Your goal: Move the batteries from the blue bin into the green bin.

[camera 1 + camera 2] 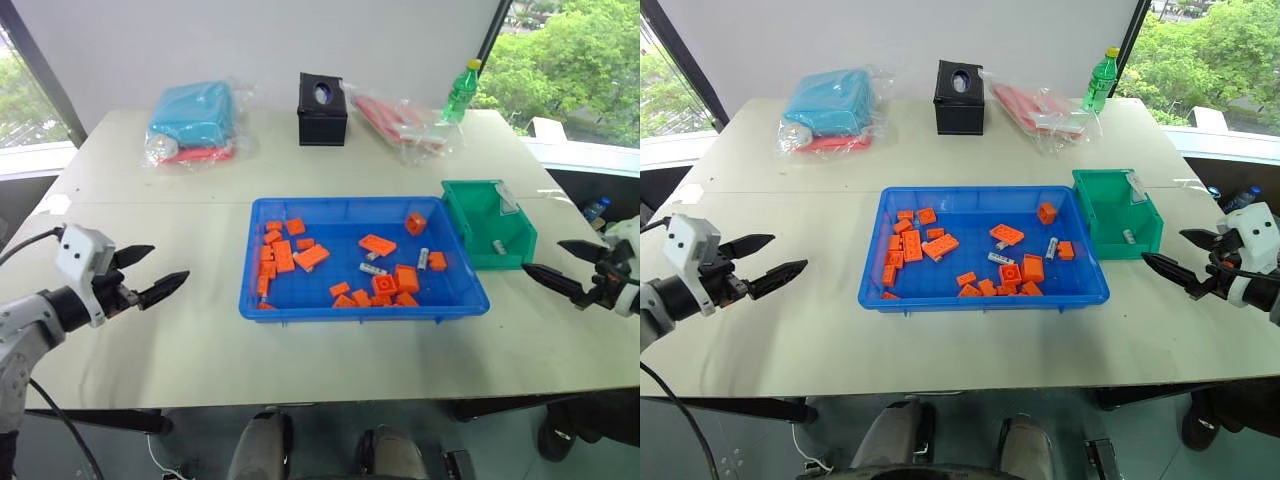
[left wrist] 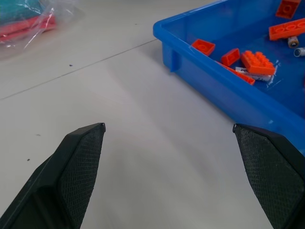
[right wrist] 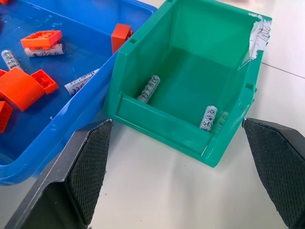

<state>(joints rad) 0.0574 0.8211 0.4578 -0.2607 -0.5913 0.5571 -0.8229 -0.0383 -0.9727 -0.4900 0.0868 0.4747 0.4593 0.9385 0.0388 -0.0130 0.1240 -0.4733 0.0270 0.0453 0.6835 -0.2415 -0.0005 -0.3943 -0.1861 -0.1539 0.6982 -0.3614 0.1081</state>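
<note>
The blue bin [image 1: 360,312] sits at the table's middle, holding several orange blocks [image 1: 283,255] and a few batteries [image 1: 423,258] among them. Touching its right end stands the green bin [image 1: 505,255], with two batteries [image 3: 149,88] lying on its floor. My left gripper [image 1: 166,264] hovers open over the table, well left of the blue bin, with nothing between its fingers. On the other side my right gripper [image 1: 543,256] is open and empty too, just right of the green bin and pointing toward it.
At the back of the table are a light-blue bagged bundle [image 1: 192,115], a black tissue box [image 1: 322,108], a bagged red item [image 1: 400,120] and a green bottle [image 1: 461,90]. Bare tabletop lies left of and in front of the blue bin.
</note>
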